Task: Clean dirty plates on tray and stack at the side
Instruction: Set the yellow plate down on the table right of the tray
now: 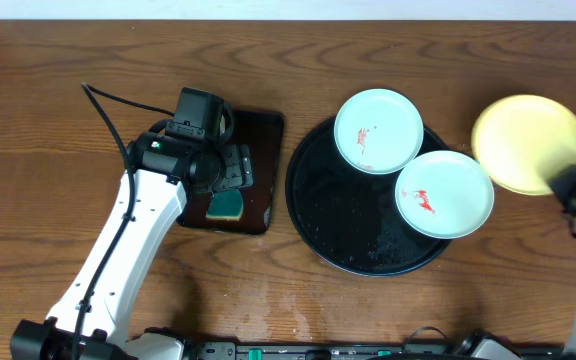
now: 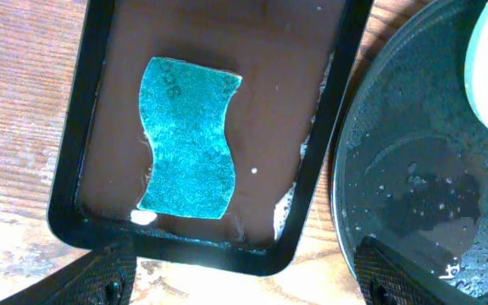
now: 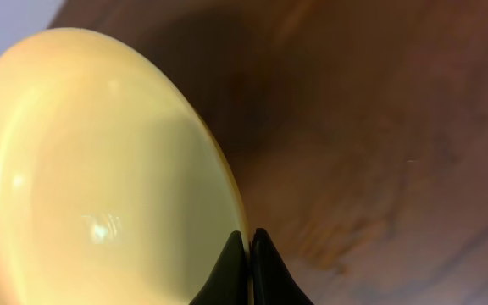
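The right gripper [image 3: 249, 263] pinches the yellow plate [image 3: 100, 169] by its thin edge, so it could slip out. The left gripper [image 2: 246, 275] hangs wide open over the sponge [image 2: 189, 140].

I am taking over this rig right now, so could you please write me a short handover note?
Left gripper: open, hovering over the sponge in the small tray.
Right gripper: shut on the rim of the yellow plate, tilted, right of the round tray; no smears visible on it.
Two mint plates lie on the round tray, both with red smears.
Done: nothing stacked yet.
Left: wipe both mint plates, stack all three aside.
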### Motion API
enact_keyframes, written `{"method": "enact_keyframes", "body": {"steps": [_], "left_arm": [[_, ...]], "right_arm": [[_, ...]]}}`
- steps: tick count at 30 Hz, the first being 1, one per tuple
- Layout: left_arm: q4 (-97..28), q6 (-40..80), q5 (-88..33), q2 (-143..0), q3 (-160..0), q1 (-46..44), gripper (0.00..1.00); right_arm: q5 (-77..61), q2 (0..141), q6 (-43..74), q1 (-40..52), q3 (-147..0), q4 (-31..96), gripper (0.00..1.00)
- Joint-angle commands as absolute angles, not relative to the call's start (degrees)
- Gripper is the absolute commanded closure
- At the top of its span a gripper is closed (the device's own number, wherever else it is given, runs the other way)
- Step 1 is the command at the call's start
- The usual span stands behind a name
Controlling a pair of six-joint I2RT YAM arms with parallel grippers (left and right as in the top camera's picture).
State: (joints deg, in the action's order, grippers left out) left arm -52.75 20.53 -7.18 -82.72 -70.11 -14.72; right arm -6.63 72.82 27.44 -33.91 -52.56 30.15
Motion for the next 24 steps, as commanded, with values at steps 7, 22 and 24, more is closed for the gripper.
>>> {"method": "enact_keyframes", "body": {"steps": [7,22,24], "left_arm": [[-53.08,19.97,-7.07,-82.78,-71.20,-14.52,0.17],[-53.08,19.97,-7.07,-82.78,-71.20,-14.52,0.17],[-53.08,19.97,-7.07,-82.78,-71.20,-14.52,0.17]], "right_arm": [[-4.21,86.65,28.67,-41.89,-53.49,26.30,0.99],[-34.00,86.72,14.35,-39.88,-53.52,21.39,0.39],[-34.83,82.67,12.49,-37.80,-53.52,25.82,0.40]]}}
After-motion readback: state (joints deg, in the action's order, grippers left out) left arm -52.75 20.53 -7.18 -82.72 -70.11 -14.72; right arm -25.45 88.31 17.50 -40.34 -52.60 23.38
